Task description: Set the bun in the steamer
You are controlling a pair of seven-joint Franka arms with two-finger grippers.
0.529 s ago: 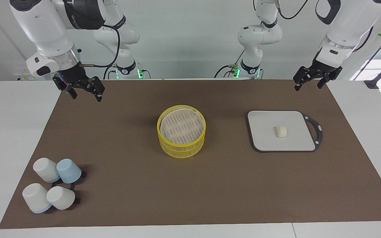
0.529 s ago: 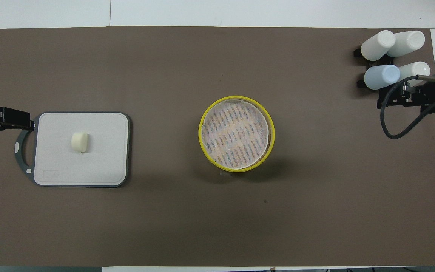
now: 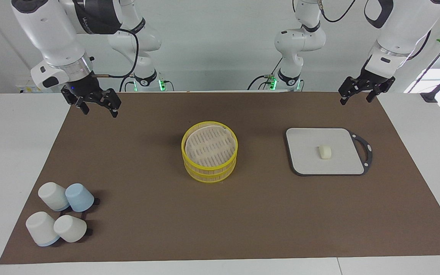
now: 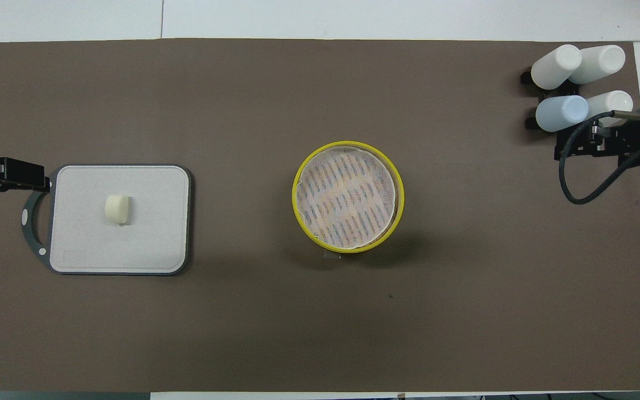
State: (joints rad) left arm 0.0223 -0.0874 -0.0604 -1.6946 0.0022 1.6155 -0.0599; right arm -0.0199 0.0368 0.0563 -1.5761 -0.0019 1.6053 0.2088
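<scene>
The bun (image 3: 324, 151), a small cream-white lump, lies near the middle of the grey board (image 3: 308, 162); it also shows in the overhead view (image 4: 117, 208). The steamer (image 3: 184, 152), two stacked yellow-rimmed tiers with a slatted pale floor, stands at the mat's middle and holds nothing; its rim shows from above (image 4: 296, 195). My left gripper (image 3: 355, 98) hangs open and empty above the mat's edge by the board's handle (image 4: 6, 176). My right gripper (image 3: 98, 110) hangs open and empty above the mat at the right arm's end (image 4: 586, 144).
Several upturned pale and light blue cups (image 3: 61, 217) stand in a cluster at the right arm's end, farther from the robots than the right gripper (image 4: 575, 83). The board (image 4: 148, 233) has a dark rim and a loop handle. A brown mat (image 3: 266, 214) covers the table.
</scene>
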